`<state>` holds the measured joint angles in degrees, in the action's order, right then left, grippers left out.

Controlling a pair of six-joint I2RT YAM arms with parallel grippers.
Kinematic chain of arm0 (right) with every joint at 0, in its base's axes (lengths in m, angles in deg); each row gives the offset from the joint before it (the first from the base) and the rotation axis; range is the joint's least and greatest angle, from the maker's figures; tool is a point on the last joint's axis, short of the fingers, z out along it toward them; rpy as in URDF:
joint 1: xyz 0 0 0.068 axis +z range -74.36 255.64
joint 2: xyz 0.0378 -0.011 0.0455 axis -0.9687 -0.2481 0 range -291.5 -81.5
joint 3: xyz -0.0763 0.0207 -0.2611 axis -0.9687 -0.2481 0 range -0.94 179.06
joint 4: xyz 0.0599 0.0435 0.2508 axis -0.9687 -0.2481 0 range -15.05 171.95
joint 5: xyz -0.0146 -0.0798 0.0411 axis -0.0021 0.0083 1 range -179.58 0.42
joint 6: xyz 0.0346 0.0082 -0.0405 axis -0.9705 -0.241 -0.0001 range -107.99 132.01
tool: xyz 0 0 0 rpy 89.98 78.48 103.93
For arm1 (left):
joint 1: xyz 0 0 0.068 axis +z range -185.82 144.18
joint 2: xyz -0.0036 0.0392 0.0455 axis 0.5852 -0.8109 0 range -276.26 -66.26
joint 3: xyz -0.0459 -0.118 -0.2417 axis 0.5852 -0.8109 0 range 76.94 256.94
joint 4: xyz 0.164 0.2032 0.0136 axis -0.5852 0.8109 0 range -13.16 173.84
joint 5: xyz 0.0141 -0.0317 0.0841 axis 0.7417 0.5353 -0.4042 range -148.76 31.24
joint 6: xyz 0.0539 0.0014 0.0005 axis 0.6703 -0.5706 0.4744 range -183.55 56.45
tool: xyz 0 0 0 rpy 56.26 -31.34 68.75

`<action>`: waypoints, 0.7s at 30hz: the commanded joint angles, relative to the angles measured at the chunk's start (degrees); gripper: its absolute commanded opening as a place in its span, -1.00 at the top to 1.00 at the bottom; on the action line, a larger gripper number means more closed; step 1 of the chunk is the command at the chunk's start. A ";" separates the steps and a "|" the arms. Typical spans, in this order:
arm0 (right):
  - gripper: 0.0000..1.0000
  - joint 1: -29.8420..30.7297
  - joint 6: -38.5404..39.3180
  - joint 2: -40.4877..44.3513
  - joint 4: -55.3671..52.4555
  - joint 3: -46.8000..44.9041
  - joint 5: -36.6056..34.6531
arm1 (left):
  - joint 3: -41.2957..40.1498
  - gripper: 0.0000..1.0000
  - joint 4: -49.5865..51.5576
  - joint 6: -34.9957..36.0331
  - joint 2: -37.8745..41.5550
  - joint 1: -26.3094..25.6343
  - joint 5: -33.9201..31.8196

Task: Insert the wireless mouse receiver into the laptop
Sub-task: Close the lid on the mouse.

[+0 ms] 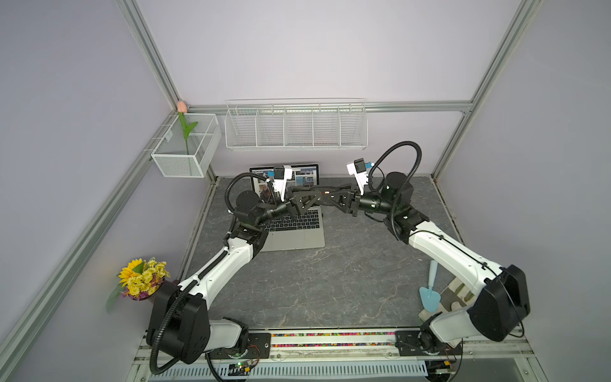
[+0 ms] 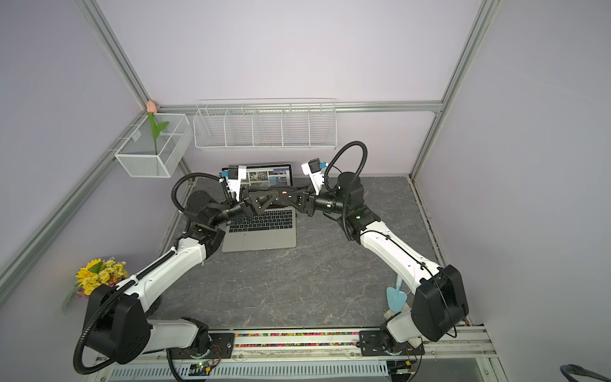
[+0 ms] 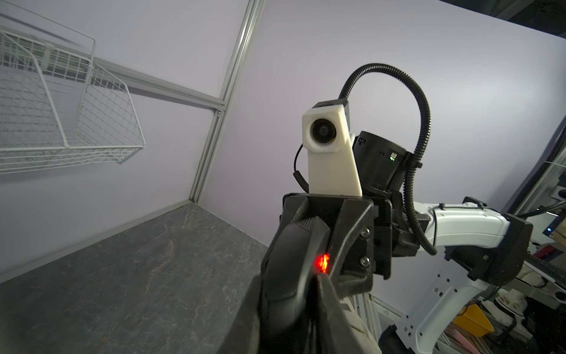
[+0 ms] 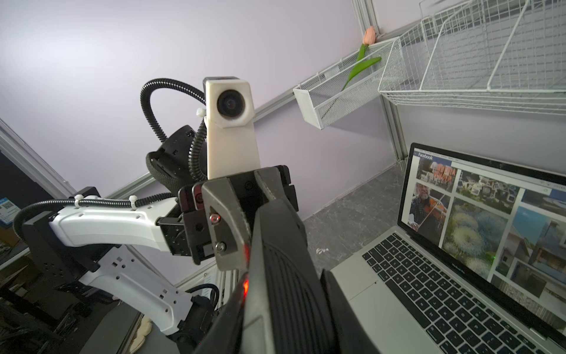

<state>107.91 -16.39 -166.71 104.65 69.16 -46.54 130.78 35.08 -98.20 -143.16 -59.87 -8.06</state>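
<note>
The black mouse (image 4: 281, 263), red light glowing, sits clamped in the right end effector (image 1: 332, 195). The left end effector (image 1: 317, 193), pressed together, touches it beside the light above the open laptop (image 1: 294, 239), masking its screen. The receiver is hidden. A wire basket (image 1: 296, 145) hangs behind.

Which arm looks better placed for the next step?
Right, tentatively. The left gripper and right gripper both clamp the mouse above the laptop, but the right arm flanks its uncovered right edge; the left arm crosses the keyboard. No receiver shows.
</note>
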 commanded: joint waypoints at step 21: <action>-0.32 -3.06 9.52 8.99 -18.13 -1.50 7.05 | -1.81 1.00 -8.90 -11.35 -0.22 2.90 7.22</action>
<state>104.91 -8.59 -157.42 89.65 67.98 -44.39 129.17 30.03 -106.99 -142.95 -57.18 -1.72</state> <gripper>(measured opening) 0.685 0.206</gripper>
